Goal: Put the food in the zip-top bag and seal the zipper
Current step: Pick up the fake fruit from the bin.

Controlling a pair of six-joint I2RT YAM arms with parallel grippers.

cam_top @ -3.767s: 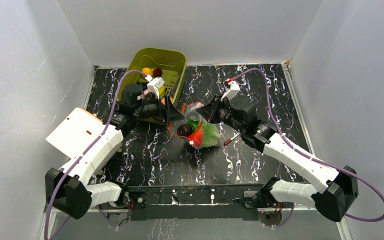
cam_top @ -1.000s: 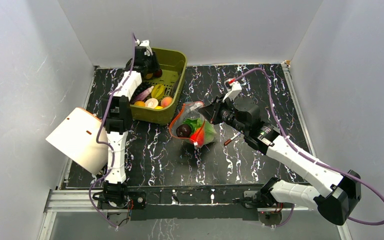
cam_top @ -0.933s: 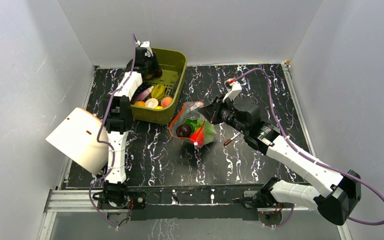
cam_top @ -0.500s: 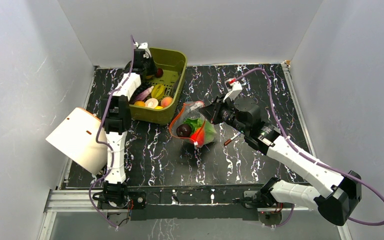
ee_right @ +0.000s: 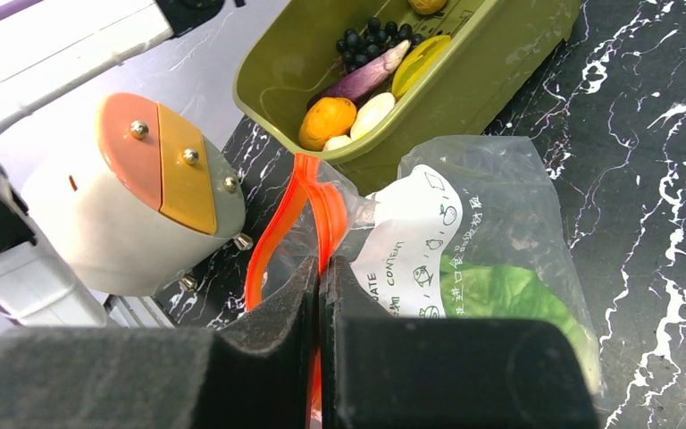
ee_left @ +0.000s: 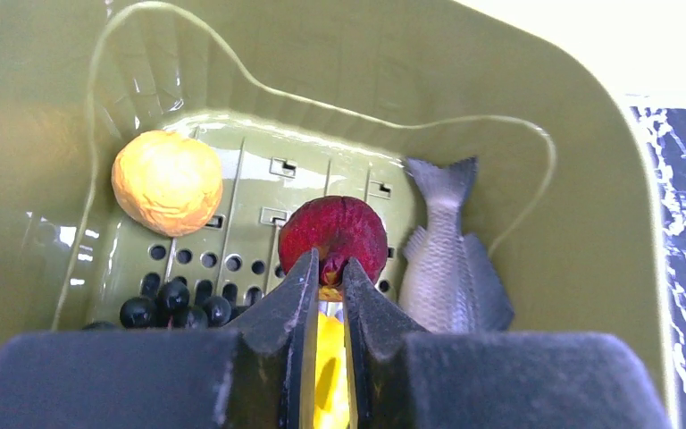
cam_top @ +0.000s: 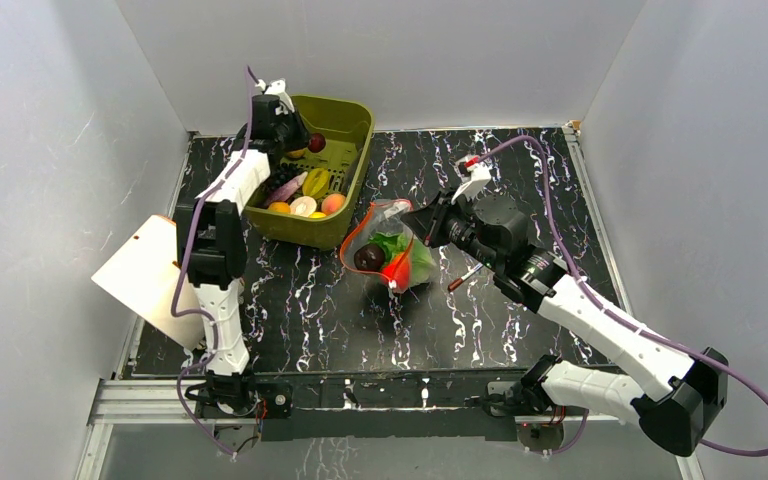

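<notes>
Black marble-patterned table top [cam_top: 520,160] with white veins sits between plain pale walls. At its far left corner stands an olive-green plastic bin [cam_top: 352,118].

Reaching into the bin's far end, the left gripper [ee_left: 326,273] has its fingers drawn narrow, nipping the near edge of a dark red round toy fruit [ee_left: 335,234]. A yellow toy piece [ee_left: 326,357] shows beneath the fingers. Left of the held fruit lies a wrinkled orange toy ball [ee_left: 167,182], right of it a grey toy fish [ee_left: 451,259], and a cluster of black toy grapes [ee_left: 174,304] sits at the near left. In the bin's near end lie a round orange piece [ee_right: 327,121], a white oval piece [ee_right: 375,114] and a purple-white toy eggplant.

Just beside the bin's near right corner, a clear zip-top plastic bag [cam_top: 385,215] rests on the table with its mouth gaping toward the bin. The right gripper [ee_right: 320,266] is clamped tight on the bag's red-orange zipper strip [ee_right: 296,201], holding the mouth edge up. Inside the bag are a green-white leafy toy cabbage [ee_right: 491,299], a dark purple ball [cam_top: 368,258] and a red toy strawberry [cam_top: 394,270]. A small red-and-white pen-like stick [cam_top: 463,277] lies on the table to the bag's right, under the right arm.
</notes>
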